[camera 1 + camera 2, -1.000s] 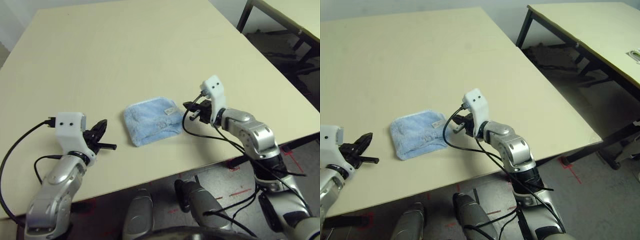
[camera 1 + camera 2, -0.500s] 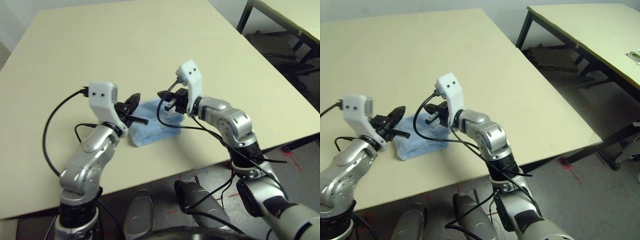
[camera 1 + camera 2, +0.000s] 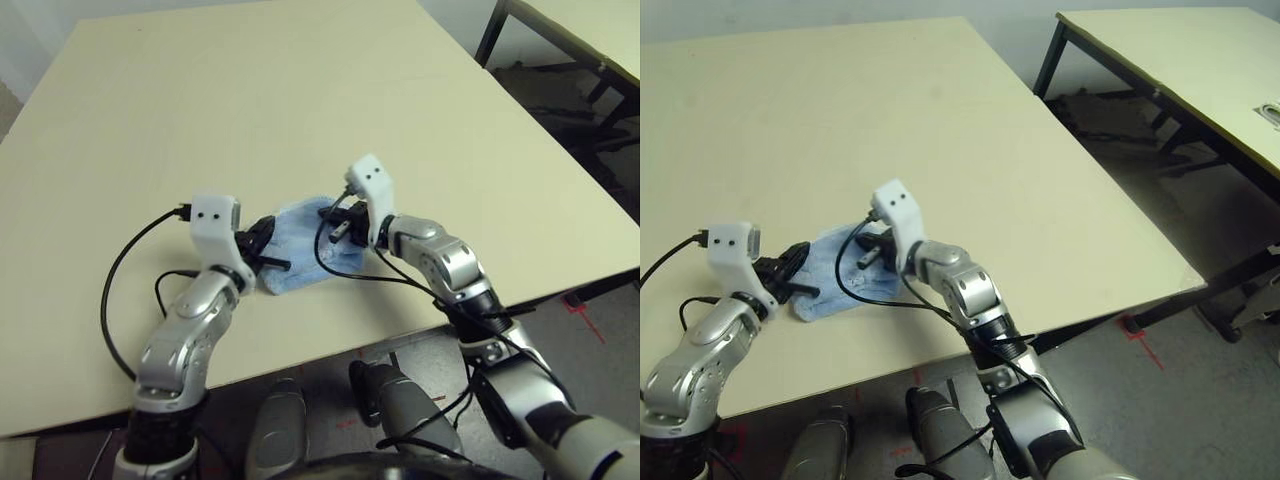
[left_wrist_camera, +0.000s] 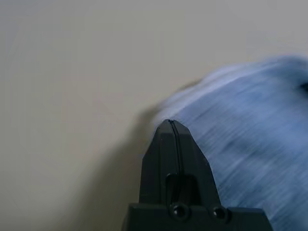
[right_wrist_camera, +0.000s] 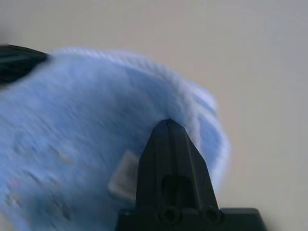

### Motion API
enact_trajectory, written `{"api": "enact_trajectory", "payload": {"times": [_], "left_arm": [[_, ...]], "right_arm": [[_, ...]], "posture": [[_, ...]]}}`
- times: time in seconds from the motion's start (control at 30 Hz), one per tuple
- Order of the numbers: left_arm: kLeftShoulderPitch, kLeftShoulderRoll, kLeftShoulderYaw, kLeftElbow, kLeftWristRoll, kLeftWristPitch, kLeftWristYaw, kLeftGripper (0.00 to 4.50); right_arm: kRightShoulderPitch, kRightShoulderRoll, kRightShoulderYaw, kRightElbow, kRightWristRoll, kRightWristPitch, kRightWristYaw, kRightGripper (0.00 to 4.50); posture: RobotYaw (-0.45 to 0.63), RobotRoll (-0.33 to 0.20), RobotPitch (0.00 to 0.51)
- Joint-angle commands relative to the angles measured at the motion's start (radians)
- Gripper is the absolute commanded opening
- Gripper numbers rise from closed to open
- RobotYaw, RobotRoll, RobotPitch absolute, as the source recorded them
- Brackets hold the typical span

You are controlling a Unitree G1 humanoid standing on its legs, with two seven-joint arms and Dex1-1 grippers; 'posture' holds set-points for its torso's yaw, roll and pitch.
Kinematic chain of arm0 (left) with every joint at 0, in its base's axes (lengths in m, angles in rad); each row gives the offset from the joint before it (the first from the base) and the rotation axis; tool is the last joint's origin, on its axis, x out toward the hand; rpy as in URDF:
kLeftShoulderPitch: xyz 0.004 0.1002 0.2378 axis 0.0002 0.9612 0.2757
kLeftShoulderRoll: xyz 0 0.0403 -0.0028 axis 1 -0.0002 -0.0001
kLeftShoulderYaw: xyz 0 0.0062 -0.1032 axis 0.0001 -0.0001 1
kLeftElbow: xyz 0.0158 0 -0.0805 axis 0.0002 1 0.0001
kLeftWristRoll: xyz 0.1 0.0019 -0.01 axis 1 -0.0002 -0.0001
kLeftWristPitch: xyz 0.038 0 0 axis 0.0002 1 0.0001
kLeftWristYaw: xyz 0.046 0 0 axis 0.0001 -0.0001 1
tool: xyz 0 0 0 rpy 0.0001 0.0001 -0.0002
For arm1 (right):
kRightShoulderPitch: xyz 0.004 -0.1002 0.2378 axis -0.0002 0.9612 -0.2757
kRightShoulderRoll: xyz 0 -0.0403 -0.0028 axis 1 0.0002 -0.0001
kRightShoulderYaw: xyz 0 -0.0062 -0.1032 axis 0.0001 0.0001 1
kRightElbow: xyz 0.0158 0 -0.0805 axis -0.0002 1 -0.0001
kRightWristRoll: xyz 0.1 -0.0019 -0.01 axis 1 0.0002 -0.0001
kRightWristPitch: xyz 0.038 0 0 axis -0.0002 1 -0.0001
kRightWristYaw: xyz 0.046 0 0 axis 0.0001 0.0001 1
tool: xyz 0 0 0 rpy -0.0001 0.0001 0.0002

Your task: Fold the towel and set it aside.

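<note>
The light-blue towel (image 3: pixel 305 250) lies folded on the pale worktop (image 3: pixel 250 110), near its front edge, between the two grippers. The left gripper (image 3: pixel 268 243) has its fingers pressed together with nothing between them, and its tip is at the left edge of the towel. The right gripper (image 3: pixel 337 222) is also closed and empty, above the right part of the towel; it perhaps touches the cloth, but the blur hides this.
</note>
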Motion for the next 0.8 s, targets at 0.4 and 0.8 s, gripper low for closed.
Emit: {"api": "enact_trajectory", "payload": {"times": [0.4,0.8], "left_arm": [[0.026,-0.008,0.069,-0.255,-0.132,0.12,-0.011,0.03],[0.122,-0.034,-0.075,-0.216,-0.143,0.071,-0.066,0.03]], "right_arm": [[0.0,-0.032,-0.129,-0.351,0.175,0.269,0.023,0.0],[0.175,-0.052,0.048,-0.308,0.14,0.141,0.113,0.0]], "posture": [[-0.09,0.0,0.155],[-0.09,0.0,0.163]]}}
